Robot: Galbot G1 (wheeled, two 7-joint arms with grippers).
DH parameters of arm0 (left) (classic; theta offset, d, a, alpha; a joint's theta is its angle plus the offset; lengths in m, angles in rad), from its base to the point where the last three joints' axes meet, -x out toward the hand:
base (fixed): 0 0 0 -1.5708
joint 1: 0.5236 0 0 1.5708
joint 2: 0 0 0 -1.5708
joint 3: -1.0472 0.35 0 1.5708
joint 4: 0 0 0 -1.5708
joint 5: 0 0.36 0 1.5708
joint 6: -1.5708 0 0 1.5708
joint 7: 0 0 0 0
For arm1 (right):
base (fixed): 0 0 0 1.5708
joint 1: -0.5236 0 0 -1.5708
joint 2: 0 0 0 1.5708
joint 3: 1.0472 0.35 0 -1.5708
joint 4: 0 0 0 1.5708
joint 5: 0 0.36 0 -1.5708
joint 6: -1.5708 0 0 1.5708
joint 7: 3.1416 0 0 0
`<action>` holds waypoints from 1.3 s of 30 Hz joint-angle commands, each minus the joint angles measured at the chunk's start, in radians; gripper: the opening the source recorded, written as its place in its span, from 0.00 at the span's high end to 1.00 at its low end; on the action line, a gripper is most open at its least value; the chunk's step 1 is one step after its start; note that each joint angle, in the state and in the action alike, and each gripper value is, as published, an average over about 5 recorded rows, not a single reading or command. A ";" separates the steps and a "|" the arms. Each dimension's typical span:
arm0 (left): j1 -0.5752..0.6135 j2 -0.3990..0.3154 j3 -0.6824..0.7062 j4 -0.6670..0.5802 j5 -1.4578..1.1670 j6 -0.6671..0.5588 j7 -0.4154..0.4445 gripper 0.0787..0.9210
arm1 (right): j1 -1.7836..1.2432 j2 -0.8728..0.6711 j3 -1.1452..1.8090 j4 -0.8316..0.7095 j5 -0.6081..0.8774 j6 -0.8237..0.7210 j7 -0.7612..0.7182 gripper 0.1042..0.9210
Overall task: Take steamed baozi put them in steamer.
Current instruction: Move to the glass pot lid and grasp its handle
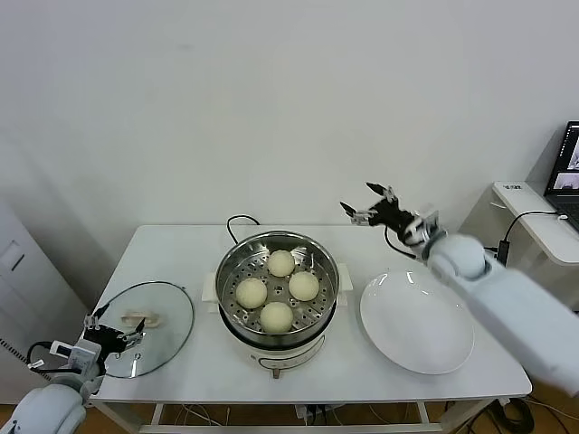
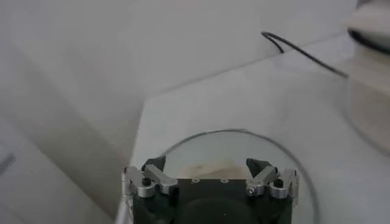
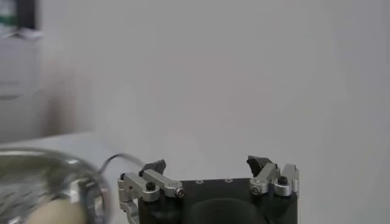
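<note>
Though lidless, steamer [image 1: 277, 287] with baozi [image 1: 277, 288].

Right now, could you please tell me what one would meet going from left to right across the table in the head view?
Left gripper, jaws open, at the table's near left corner → glass lid → steamer holding four baozi → white plate, with the right gripper raised, jaws open, above the table's far side.

baozi [image 1: 277, 289] in steamer [image 1: 277, 256], lid [image 1: 149, 326] left, plate [image 1: 417, 322] right

From the head we are looking down on the table [image 1: 181, 244]; both wrist cameras are sharing the steamer [image 1: 277, 287].
</note>
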 commanded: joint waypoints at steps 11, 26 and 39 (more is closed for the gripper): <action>-0.013 -0.085 -0.013 0.269 1.061 -0.500 -0.015 0.12 | -0.684 0.253 0.711 0.070 -0.295 0.114 0.112 0.12; -0.107 -0.163 -0.043 0.395 1.338 -0.493 -0.180 0.12 | -0.695 0.286 0.724 0.058 -0.305 0.116 0.094 0.12; -0.232 -0.225 -0.019 0.456 1.494 -0.465 -0.190 0.12 | -0.719 0.294 0.754 0.059 -0.302 0.117 0.074 0.12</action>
